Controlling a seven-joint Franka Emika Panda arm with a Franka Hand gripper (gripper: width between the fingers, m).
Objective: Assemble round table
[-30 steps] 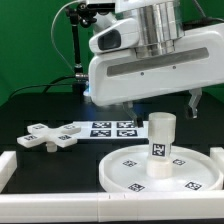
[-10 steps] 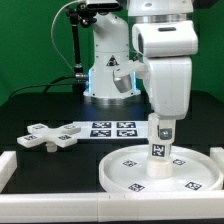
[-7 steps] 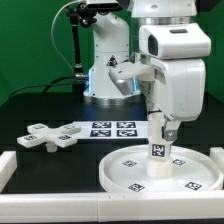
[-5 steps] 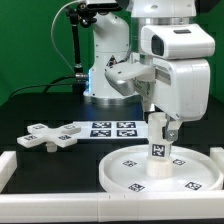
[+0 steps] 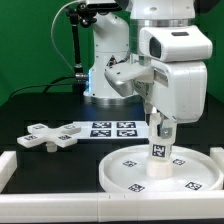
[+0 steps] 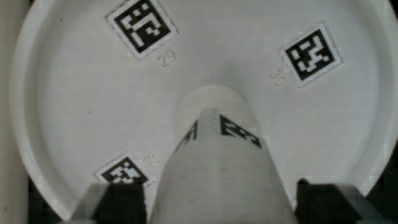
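The large rimmed disc (image 5: 118, 172) lies flat at the front of the exterior view's right. The short cylinder leg (image 5: 160, 147) stands upright in its centre socket. My gripper (image 5: 160, 128) comes straight down over the leg's top and is shut on it, one finger on each side. In the wrist view the leg (image 6: 222, 150) runs up between my dark fingers (image 6: 121, 200), with the tagged disc (image 6: 89, 100) below it. The cross-shaped foot (image 5: 45, 137) lies on the table at the exterior view's left, apart from my gripper.
The marker board (image 5: 112, 128) lies flat between the foot and the disc. The arm's base (image 5: 105, 75) stands behind it. A white rail (image 5: 50, 208) borders the table's front, with a raised end piece (image 5: 6, 166) at the exterior view's left.
Three seconds ago the gripper was only a little higher than now. It came down onto the leg's top, and the wrist turned about one second ago. It has since come down a little more and closed on the leg.
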